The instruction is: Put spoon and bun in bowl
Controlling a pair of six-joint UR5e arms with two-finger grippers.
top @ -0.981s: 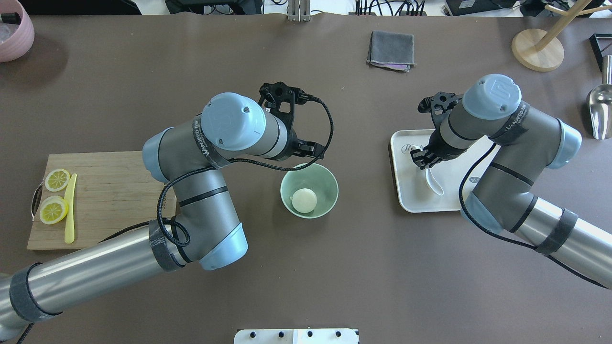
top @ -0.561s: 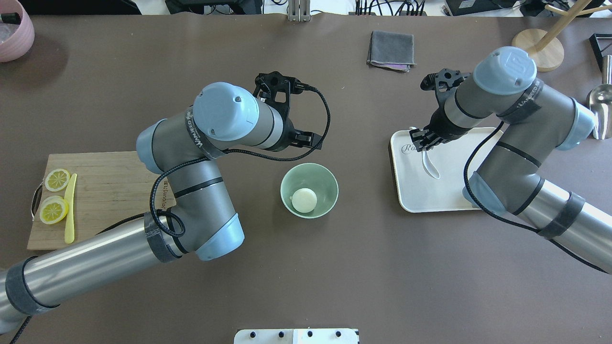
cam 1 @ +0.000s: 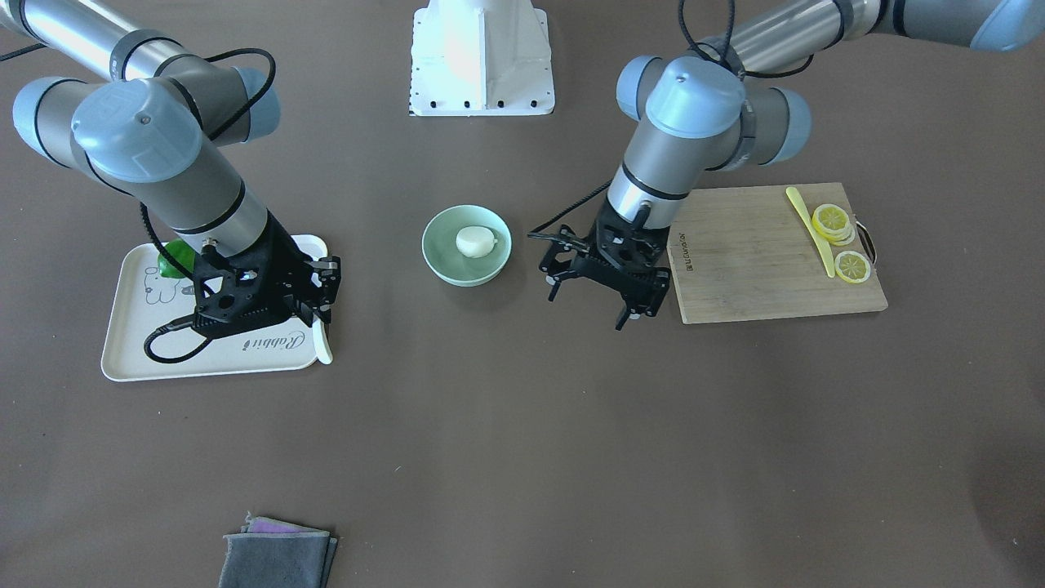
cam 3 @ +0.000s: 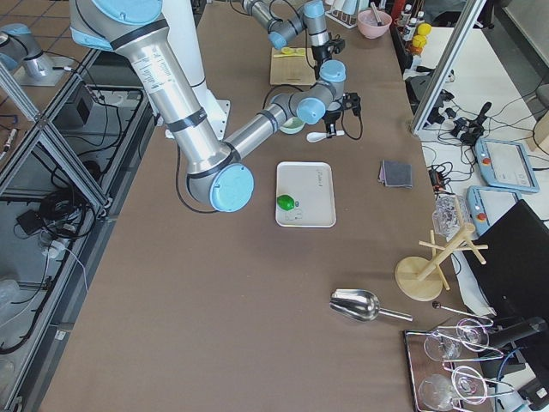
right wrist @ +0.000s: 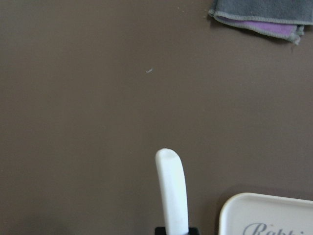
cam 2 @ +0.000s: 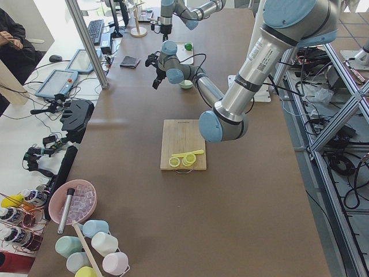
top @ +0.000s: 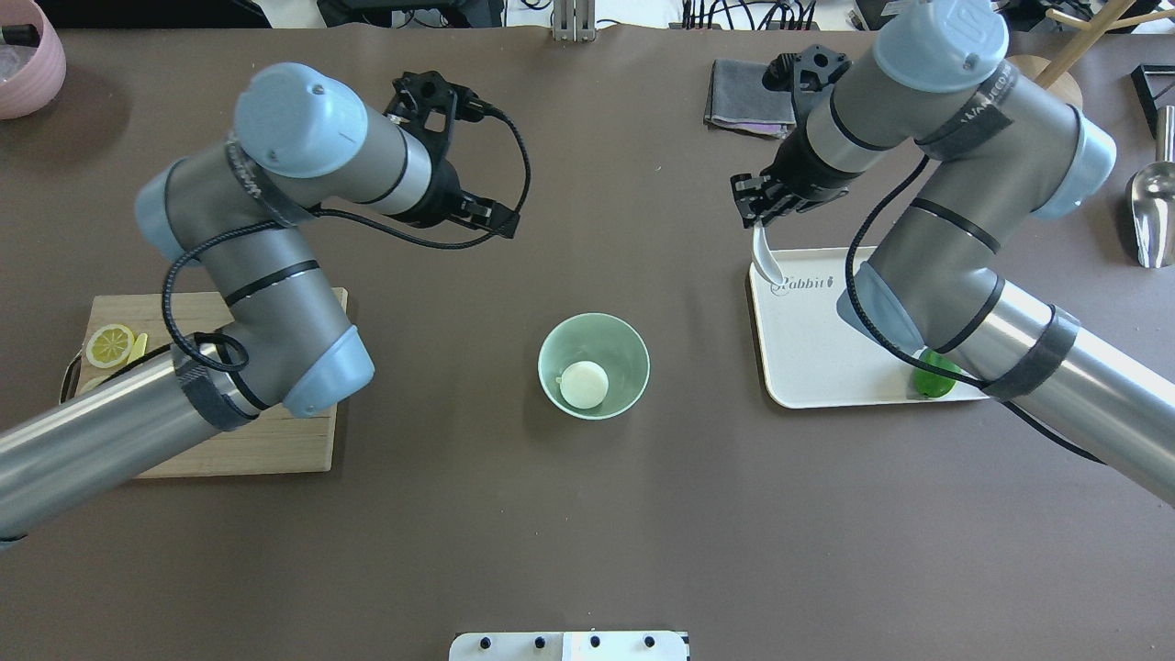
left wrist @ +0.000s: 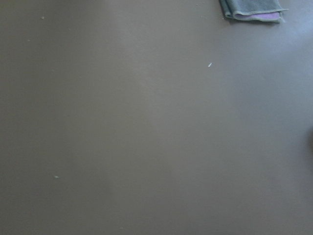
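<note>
The pale mint-green bowl point(top: 624, 353) stands mid-table with the white bun point(top: 584, 384) inside it; both also show in the front view, bowl point(cam 1: 445, 253) and bun point(cam 1: 476, 241). My right gripper point(top: 760, 209) is shut on the white spoon point(top: 766, 257) and holds it in the air over the far left corner of the white tray point(top: 826, 367). The right wrist view shows the spoon point(right wrist: 172, 191) sticking out from the jaws. My left gripper point(cam 1: 589, 304) is open and empty, above bare table to the far left of the bowl.
A green lime point(top: 934, 381) lies on the tray. A wooden cutting board point(cam 1: 759, 269) holds lemon slices point(cam 1: 833, 219) and a yellow knife. A folded grey cloth point(top: 751, 96), a wooden stand point(top: 1033, 92), a metal scoop point(top: 1152, 207) and a pink bowl point(top: 27, 55) sit along the edges.
My right gripper has lifted the spoon off the tray and carried it to the tray's far left corner. My left arm has swung left and away from the bowl.
</note>
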